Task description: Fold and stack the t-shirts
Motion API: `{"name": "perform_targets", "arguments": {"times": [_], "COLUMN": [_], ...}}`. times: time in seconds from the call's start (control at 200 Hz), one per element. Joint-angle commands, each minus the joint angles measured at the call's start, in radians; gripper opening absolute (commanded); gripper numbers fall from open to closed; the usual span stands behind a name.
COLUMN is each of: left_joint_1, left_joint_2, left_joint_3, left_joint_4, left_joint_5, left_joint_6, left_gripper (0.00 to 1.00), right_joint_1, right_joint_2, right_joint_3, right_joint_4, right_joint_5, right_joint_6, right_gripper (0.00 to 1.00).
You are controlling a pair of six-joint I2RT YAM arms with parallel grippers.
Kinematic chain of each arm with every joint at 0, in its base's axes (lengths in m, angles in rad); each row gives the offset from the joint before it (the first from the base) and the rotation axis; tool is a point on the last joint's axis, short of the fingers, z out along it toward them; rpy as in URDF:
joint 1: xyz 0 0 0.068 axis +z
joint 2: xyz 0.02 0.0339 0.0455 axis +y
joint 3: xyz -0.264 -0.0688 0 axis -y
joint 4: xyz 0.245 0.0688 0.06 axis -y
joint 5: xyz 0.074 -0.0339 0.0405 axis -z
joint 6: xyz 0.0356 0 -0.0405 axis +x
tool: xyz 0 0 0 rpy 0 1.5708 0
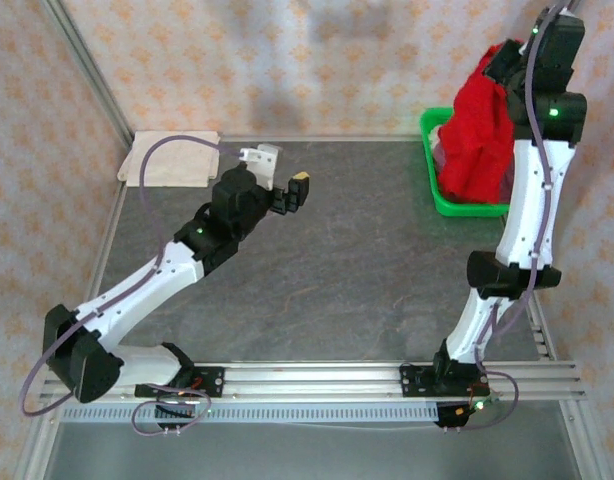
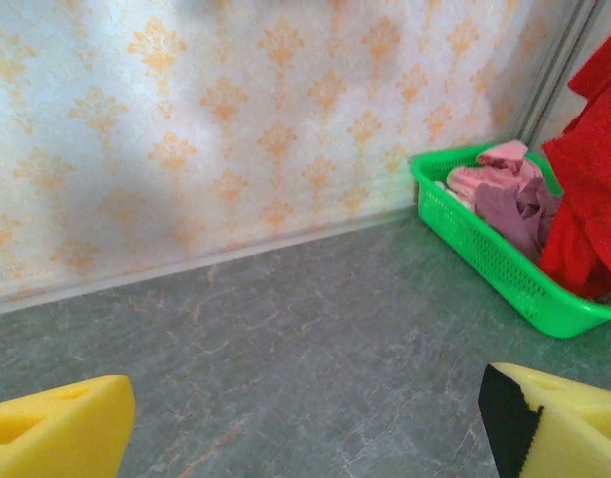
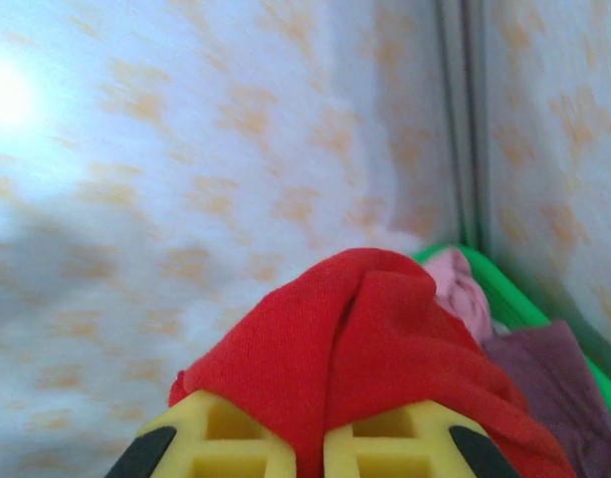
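The plain bright red cotton t-shirt (image 1: pixel 477 130) is held up high by the right gripper (image 1: pixel 499 62), whose yellow fingers (image 3: pixel 236 443) are pinched together on a bunch of the fabric in the right wrist view. The tee is left dangling over the green plastic mesh basket (image 1: pixel 467 207), and its lower end reaches down inside the basket. The basket is parked at the far right corner of the grey stone-look table (image 1: pixel 337 260).

A crumpled pink tee (image 2: pixel 490 169) and a dull maroon one (image 2: pixel 519 214) can be made out in the basket, just beside the red cloth.

The left gripper (image 1: pixel 287 190) is held well above the table around the middle-left, pointed toward the basket. Its yellow fingers (image 2: pixel 57 428) are spread wide with nothing between them.

Over at the far left corner, a cream-white tee (image 1: pixel 172 158) is laid flat and folded, well apart from everything else.
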Motion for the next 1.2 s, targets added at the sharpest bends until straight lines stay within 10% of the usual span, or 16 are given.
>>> {"name": "perform_targets", "arguments": {"times": [0.0, 0.485, 0.736, 0.996, 1.196], "left_joint_1": [0.017, 0.102, 0.145, 0.199, 0.195], "left_joint_2": [-0.062, -0.371, -0.329, -0.091, -0.031], "left_joint_3": [-0.035, -0.216, -0.250, -0.263, -0.332], "left_joint_4": [0.043, 0.033, 0.015, 0.011, -0.032], "left_joint_5": [0.012, 0.003, 0.062, 0.117, 0.200], "left_joint_6": [0.009, 0.029, 0.058, 0.014, -0.032], "left_gripper": [0.91, 0.92, 0.78, 0.76, 0.77], "right_joint_1": [0.061, 0.627, 0.600, 0.396, 0.415], "right_joint_2": [-0.075, -0.305, -0.206, 0.078, -0.082], "right_joint_3": [0.031, -0.336, -0.635, -0.654, -1.021], "right_joint_4": [-0.029, 0.230, 0.391, 0.296, 0.480], "right_joint_5": [-0.002, -0.057, 0.089, 0.100, 0.075], "right_joint_6": [-0.042, -0.126, 0.088, 0.220, 0.116], "right_gripper": [0.00, 0.00, 0.01, 0.45, 0.62]}}
